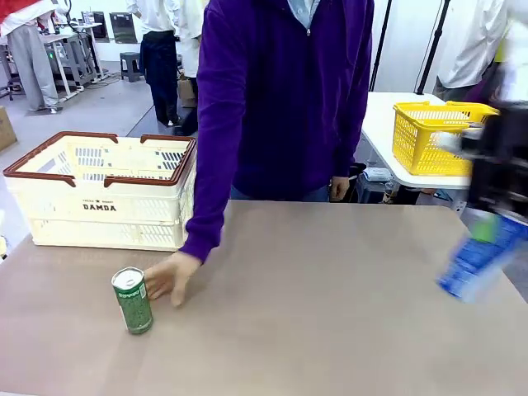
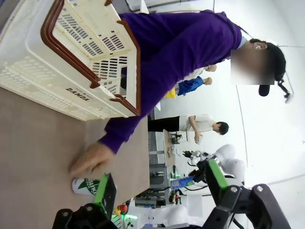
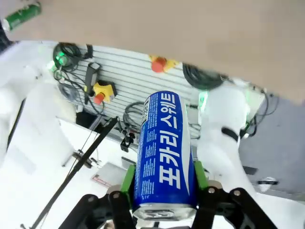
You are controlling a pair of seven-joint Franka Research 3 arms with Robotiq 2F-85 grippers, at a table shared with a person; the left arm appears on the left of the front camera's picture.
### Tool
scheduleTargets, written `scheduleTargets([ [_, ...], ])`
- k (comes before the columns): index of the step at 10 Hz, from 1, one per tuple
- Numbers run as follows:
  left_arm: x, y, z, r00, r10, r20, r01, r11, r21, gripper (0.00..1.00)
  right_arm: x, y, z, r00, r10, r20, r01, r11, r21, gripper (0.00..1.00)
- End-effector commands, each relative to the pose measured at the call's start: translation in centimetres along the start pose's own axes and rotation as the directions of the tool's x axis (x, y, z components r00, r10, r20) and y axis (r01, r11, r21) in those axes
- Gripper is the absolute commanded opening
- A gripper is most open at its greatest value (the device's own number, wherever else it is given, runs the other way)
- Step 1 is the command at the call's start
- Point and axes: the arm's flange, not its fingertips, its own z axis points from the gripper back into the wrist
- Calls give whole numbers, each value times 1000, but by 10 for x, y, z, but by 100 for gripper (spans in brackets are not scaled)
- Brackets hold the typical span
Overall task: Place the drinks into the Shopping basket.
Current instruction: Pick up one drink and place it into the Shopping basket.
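The green can (image 1: pixel 132 299) stands upright on the brown table near its front left, and the person's hand (image 1: pixel 172 276) rests right beside it. Behind it is the cream Shopping basket (image 1: pixel 107 202) with a brown rim. At the far right, above the table edge, my right gripper (image 1: pixel 491 231) is shut on the blue can (image 1: pixel 481 262), which hangs tilted and blurred. The right wrist view shows the blue can (image 3: pixel 164 152) clamped between the green pads of the right gripper (image 3: pixel 162 179), with the green can (image 3: pixel 21 16) far off. My left gripper (image 2: pixel 159 186) is open, with the green can (image 2: pixel 86 186) and the basket (image 2: pixel 71 62) ahead.
A yellow mesh basket (image 1: pixel 437 136) sits on a white table behind at the right. The person in a purple sleeve (image 1: pixel 214 148) leans over the far edge. The brown tabletop (image 1: pixel 313 313) is bare through the middle.
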Motion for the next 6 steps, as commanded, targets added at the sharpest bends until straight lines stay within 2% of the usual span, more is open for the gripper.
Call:
scheduleTargets([
  [1,-2,0,3,1000,-18,-10,18,1000,2,100,-30,-45,-11,994,-71,89,61,992,107,0],
  [3,-2,0,3,1000,-18,-10,18,1000,2,100,-24,-58,-19,988,-83,133,61,985,161,0],
  [5,-2,0,3,1000,-18,-10,18,1000,2,100,-9,-46,-16,983,-81,165,57,988,145,0],
  [6,-2,0,3,1000,-18,-10,18,1000,2,100,4,-27,-11,979,-78,191,55,991,124,0],
])
